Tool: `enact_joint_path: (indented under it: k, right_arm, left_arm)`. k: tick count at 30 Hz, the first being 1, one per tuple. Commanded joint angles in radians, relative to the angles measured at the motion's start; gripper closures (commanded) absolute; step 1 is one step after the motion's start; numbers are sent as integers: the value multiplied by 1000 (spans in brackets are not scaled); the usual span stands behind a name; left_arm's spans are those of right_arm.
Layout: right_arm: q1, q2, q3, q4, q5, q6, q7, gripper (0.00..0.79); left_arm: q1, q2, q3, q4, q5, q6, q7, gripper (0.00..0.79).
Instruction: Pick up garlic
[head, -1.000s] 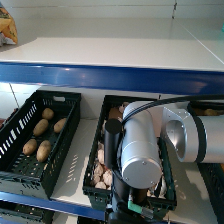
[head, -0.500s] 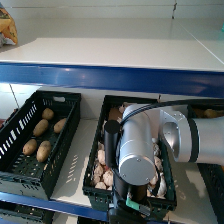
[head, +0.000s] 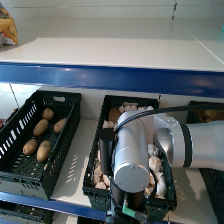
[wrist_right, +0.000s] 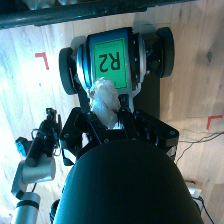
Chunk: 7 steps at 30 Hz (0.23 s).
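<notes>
Garlic bulb (wrist_right: 105, 102) is clamped between the right gripper (wrist_right: 107, 117) fingers (clear of the middle crate (head: 100, 186)); grasp step done; next, carry it steadily.

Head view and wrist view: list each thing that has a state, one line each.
Right hand: shut on a garlic bulb, lifted clear of the crates.
Garlic bulb: held between the fingers, above the floor.
Middle crate: holds many garlic bulbs, partly hidden by the arm.
Left crate: holds a few potatoes, mostly unfilled.
</notes>
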Motion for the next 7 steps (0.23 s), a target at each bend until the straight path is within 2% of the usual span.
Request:
enact_joint_path:
  k: [1,7]
  right_arm:
    - [-4,4,-3,0,0,-6,-5,785]
    - [-5,12,-8,-1,1,-9,-9,785]
  left_arm:
    - [0,0,0,0,0,0,0,785]
    - [0,0,0,0,0,0,0,785]
